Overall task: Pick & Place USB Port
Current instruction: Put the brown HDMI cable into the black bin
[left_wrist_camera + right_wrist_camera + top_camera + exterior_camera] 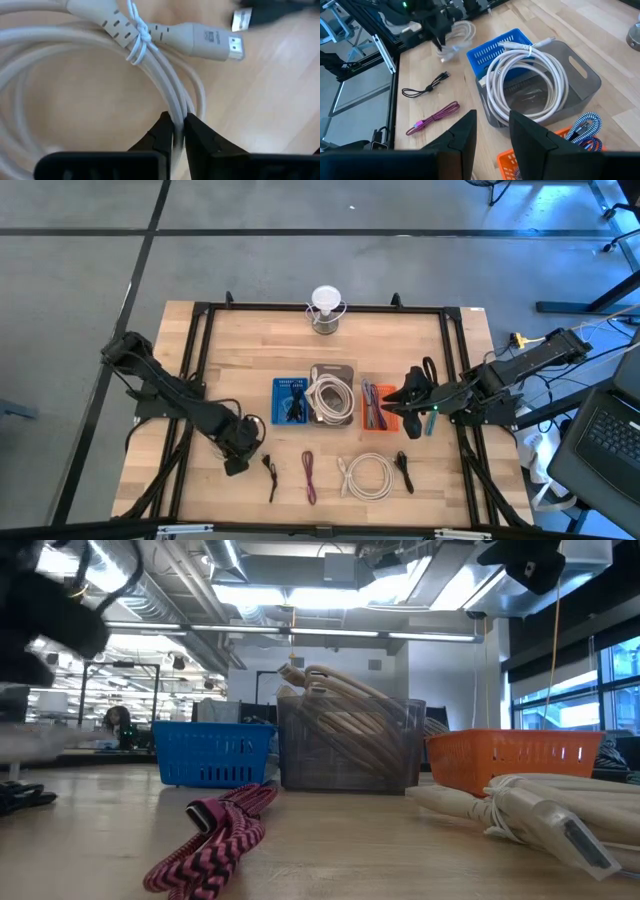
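White cable (200, 40): off-white, coiled, tied with a thin white twist tie, thick ribbed strain relief, flat silver plug with printed marks on the body. In the left wrist view the left gripper (179, 122) was pinched almost closed, with two strands of that coil between the fingers (162, 132). The right wrist view showed it far off, blurred, at the left arm's tip near the table's left edge. In the high view another white coil (367, 477) lay flat on the near side of the table, right of centre, between the pink cable (308, 477) and a black cable (403, 470), while the left arm's tip sat near left, well apart from it. Right gripper (492, 120) was open, fingers apart, holding nothing, over the orange basket (388, 420) on the right. Grey bin (580, 85) in the middle held another white coil, and the blue basket (485, 50) was to its left.
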You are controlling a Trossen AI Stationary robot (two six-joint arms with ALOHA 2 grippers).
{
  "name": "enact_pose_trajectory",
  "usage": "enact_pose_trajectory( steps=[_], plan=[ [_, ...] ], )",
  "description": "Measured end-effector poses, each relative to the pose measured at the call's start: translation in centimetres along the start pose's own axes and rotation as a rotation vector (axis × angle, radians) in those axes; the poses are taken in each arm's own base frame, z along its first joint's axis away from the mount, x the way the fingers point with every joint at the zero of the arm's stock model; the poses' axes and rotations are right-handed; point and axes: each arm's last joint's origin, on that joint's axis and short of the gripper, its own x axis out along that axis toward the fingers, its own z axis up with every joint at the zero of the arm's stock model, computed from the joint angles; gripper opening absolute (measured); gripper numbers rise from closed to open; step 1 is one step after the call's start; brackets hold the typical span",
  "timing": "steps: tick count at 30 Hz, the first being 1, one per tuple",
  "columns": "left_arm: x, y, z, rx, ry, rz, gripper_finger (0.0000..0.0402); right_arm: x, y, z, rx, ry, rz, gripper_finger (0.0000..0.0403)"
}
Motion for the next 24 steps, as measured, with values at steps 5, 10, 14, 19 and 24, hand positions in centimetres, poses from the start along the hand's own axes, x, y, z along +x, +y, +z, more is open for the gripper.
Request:
enact_pose_trajectory(
  steps=[5,10,14,19,24],
  plan=[
    [-4.8,-0.3,-0.5,0.008,-0.071,0.04,0.0022,0.0,0.0,0.0,-0.001,0.0,0.0,0.0116],
    [-9.6,-1.0,-0.6,0.125,-0.464,0.008,0.0022,0.1,0.0,0.0,-0.006,-0.013,-0.022,0.0116],
    [-12.1,-1.4,-0.8,0.255,-0.871,0.04,0.0022,0.2,-0.1,0.1,-0.033,-0.043,-0.06,0.0116],
    [-14.2,-1.4,0.7,0.383,-1.19,0.086,0.0022,0.5,0.8,1.1,-0.095,-0.155,-0.015,0.0116],
    [-15.9,-1.3,3.7,0.607,-1.37,-0.06,0.0022,1.2,2.0,2.0,-0.199,-0.262,0.042,0.0116]
  ],
)
